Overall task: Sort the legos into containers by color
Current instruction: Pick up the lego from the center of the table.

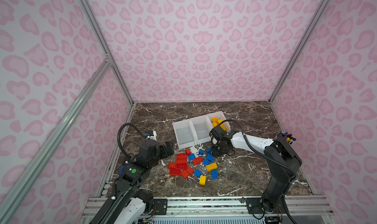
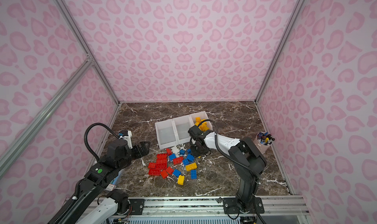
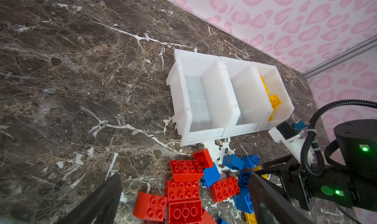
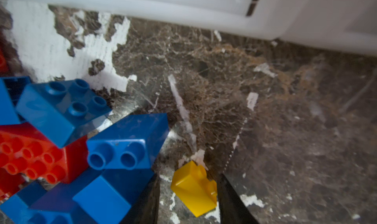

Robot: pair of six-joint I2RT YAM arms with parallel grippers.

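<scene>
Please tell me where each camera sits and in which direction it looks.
Both top views: high in front, looking down on the table; left arm and right arm show.
Left wrist: by the bricks, facing the bins; left gripper and right arm show.
Right wrist: low, facing a yellow brick inside the right gripper.
Shared: all show the bins.

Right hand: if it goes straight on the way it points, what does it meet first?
The small yellow brick, lying between the parted fingers of the right hand in the right wrist view. The marble table lies just under it; the fingertips probably reach that almost together, though depth is unclear.
</scene>
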